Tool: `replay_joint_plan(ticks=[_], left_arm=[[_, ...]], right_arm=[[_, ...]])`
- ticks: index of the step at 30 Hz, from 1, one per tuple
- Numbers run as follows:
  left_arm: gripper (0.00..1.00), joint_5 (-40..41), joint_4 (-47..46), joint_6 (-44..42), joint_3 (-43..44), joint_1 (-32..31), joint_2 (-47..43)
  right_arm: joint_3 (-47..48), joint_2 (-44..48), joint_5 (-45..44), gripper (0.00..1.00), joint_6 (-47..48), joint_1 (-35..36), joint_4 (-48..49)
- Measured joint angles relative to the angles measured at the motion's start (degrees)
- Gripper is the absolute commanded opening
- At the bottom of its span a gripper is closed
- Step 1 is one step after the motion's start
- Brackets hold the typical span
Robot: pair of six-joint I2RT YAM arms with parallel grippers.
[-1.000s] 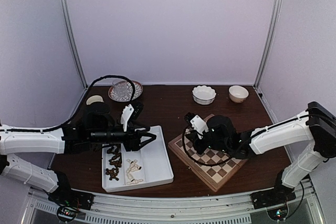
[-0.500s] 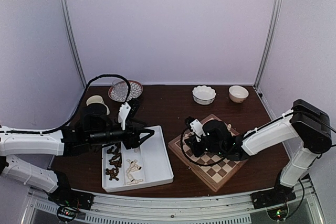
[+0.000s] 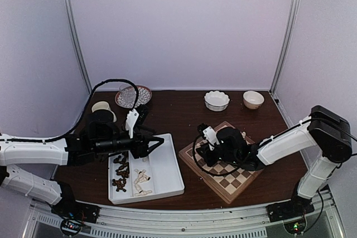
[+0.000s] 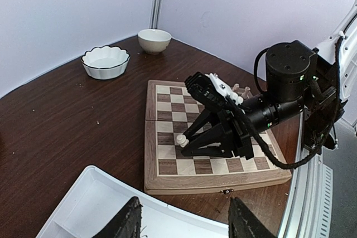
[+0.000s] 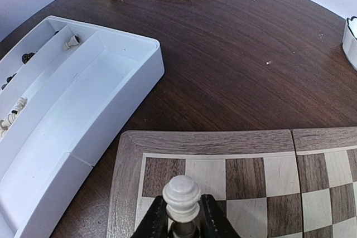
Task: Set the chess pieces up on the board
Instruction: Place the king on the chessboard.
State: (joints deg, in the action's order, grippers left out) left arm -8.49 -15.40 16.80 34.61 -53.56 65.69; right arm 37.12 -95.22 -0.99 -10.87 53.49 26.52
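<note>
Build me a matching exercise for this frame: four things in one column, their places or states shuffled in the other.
Column one
1. cream pawn
2. left gripper
3. scalloped bowl
4. white tray

Column two
A. on the table beyond the chessboard
B. open, over the tray's edge
C. upright on the board, between the right gripper's fingers
D. left of the board, holding loose chess pieces

Pairs: 1-C, 2-B, 3-A, 4-D

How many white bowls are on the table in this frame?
2. A scalloped white bowl sits at the back, beyond the board; a plain round bowl is just to its right. The patterned dish at back left is not counted.
</note>
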Motion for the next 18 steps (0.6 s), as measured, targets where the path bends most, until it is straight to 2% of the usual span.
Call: replay_joint_plan(ticks=[8, 18], left_arm=[[0.53, 0.00, 0.00, -0.02, 0.00, 0.00, 0.00], [0.53, -0.02, 0.02, -0.04, 0.00, 0.00, 0.00]], right_arm=[[0.00, 0.00, 0.50, 0.29, -0.04, -0.24, 0.11], [0.00, 0.31, 1.29, 0.44, 0.50, -0.28, -0.50]])
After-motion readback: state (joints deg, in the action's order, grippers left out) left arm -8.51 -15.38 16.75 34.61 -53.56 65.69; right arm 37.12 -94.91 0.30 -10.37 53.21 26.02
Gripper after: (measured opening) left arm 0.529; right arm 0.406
